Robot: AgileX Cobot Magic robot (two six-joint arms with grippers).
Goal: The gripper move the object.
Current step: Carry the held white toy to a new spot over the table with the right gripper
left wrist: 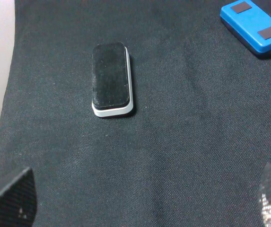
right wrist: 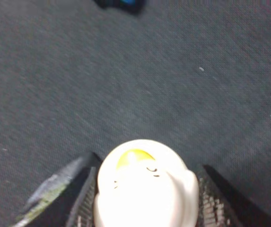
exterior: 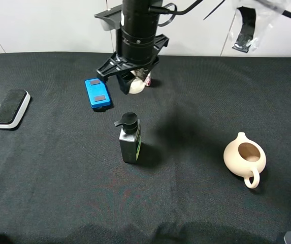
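Presently the small cream-white round knobbed lid (right wrist: 142,184) is clamped between the jaws of the black two-fingered right gripper (exterior: 135,81), beside a blue rectangular box (exterior: 97,93). The jaws of the left gripper (left wrist: 142,196) are held apart. The rounded lid could be squeezed out by an off-centre grip.

My fingers (right wrist: 81,201) hold the lid (right wrist: 144,189) between them, one on each side, and both touch its cream-white body. The lid looks blurred. It has a yellow patch (right wrist: 134,158), and a few small dark marks are beside this patch. Beyond the lid is the dark worktop (right wrist: 196,85) with some pale specks. A blue thing (right wrist: 121,4) shows only partly at the far edge.
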